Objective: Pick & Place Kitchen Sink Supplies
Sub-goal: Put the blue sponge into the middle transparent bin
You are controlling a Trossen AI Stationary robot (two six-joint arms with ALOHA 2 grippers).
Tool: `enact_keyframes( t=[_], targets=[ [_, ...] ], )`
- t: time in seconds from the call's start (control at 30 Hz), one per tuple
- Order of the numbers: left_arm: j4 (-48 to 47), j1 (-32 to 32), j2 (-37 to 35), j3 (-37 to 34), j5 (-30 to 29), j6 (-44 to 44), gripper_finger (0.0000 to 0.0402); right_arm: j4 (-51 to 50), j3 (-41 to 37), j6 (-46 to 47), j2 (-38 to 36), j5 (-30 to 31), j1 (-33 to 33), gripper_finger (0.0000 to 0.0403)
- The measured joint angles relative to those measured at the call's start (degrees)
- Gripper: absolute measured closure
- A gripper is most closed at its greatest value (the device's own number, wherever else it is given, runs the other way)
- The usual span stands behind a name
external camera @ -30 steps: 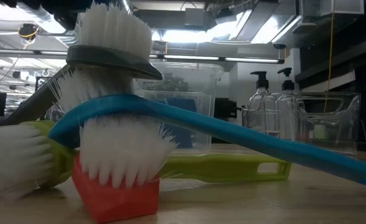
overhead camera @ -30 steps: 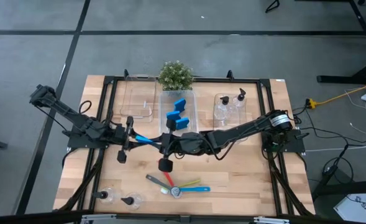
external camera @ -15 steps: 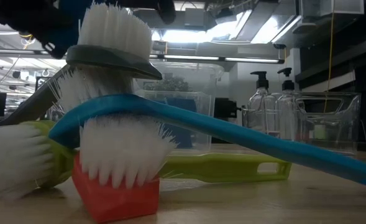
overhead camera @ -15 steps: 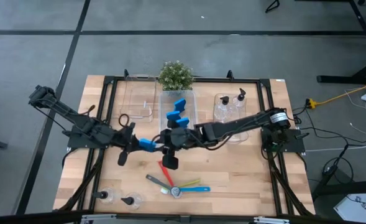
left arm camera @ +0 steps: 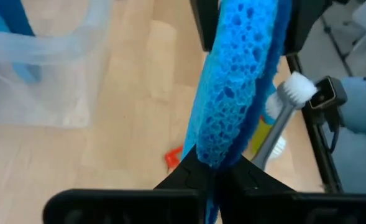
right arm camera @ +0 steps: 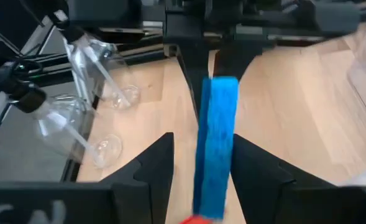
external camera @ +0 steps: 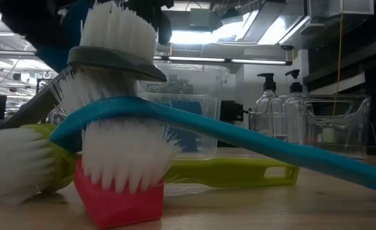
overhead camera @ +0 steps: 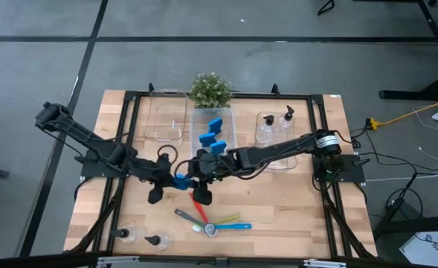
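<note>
— Where was the sponge (left arm camera: 235, 93)?
— Mid-table, above the wood: bright blue, porous, a thin slab pinched tight in the left gripper (left arm camera: 215, 171).
— The right gripper (right arm camera: 198, 163)?
— Parted around it, not gripping.

Grey concrete floor (overhead camera: 278, 67), wooden table (overhead camera: 293, 208), bright ceiling lights (external camera: 200, 35)

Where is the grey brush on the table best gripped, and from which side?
The grey brush is best taken by its free handle end, from above, fingers across the thin shaft. That end sticks out clear of the pile, while its head overlaps the other brushes.
</note>
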Motion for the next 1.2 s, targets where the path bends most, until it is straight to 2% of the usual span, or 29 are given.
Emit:
enact_keyframes(
  t=[0.17, 0.43, 0.7, 0.93, 1.1, 1.2],
  targets=[
    [-8.9, 0.1, 3.9, 6.7, 0.9, -1.0, 0.0395, 0.2, 0.2, -0.5, 0.0, 0.1, 0.2, 0.0262],
    [-15.3, 0.6, 7.5, 12.6, 3.3, -1.3, 0.0395, 0.1, 0.2, -0.7, -0.1, 0.1, 0.3, 0.0282],
    [-15.8, 0.6, 7.8, 12.8, 2.9, -0.4, 0.0394, -0.4, 0.2, -0.7, -0.1, 0.1, 0.4, 0.0321],
    [-15.2, 0.6, 7.8, 12.8, 1.8, 5.1, 0.0375, -0.4, 0.1, -0.7, -0.2, -2.0, 0.4, 0.0388],
    [-14.6, 0.6, 7.8, 12.8, 2.1, 5.2, 0.0354, -1.2, 0.1, 0.6, -0.3, -4.2, 0.4, 0.0387],
    [-14.2, 0.6, 7.7, 12.8, 2.9, 5.2, 0.0337, -8.1, 1.9, 0.4, -0.3, -4.8, 0.3, 0.0391]
  ],
)
